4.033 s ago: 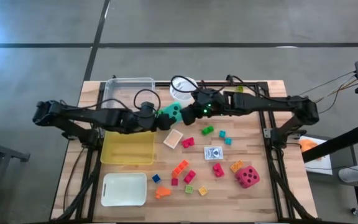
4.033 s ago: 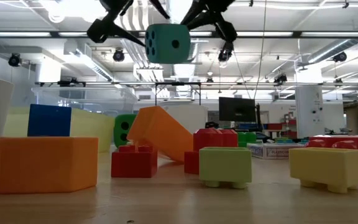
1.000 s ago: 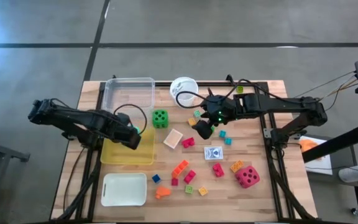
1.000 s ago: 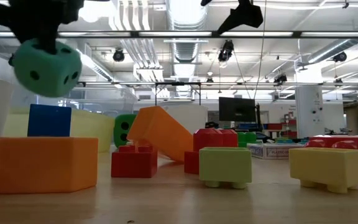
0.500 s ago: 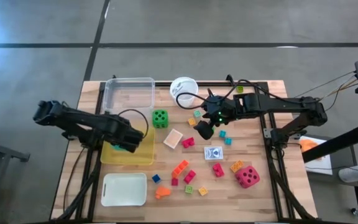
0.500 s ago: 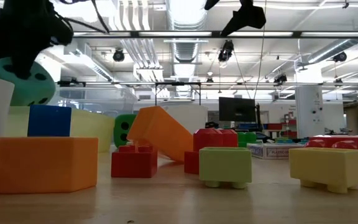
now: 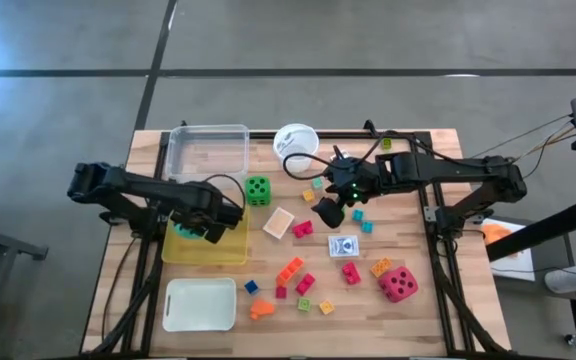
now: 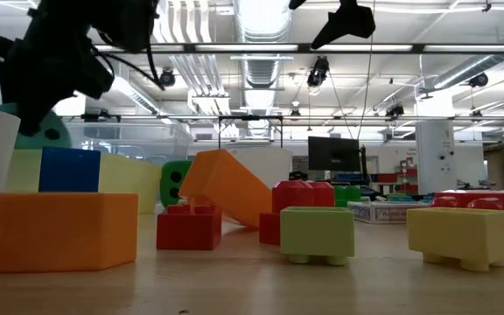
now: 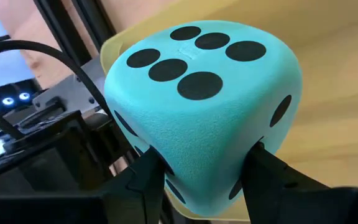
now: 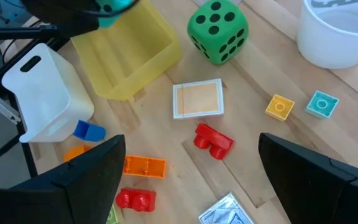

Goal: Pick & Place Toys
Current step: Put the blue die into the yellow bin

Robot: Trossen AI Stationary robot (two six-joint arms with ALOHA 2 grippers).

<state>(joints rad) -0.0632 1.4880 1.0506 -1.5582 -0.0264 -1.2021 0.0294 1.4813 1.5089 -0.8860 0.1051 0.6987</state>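
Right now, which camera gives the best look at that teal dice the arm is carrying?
The left wrist view: the teal dice fills the picture, held between the left gripper's fingers. The high view shows only a teal sliver over the yellow tray; the low and right wrist views show just an edge.

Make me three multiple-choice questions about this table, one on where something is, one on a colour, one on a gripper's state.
1. Where is the left gripper?
A. over the yellow tray
B. over the white tray
C. beside the red die

2. What colour is the die standing beside the clear tray?
A. red
B. green
C. orange

3. The right gripper is:
A. shut on a block
B. shut on cards
C. open, empty

Answers:
1 A: the left gripper hangs over the yellow tray, holding the teal die.
2 B: the green die is beside the clear tray.
3 C: the right gripper has its fingers wide apart.
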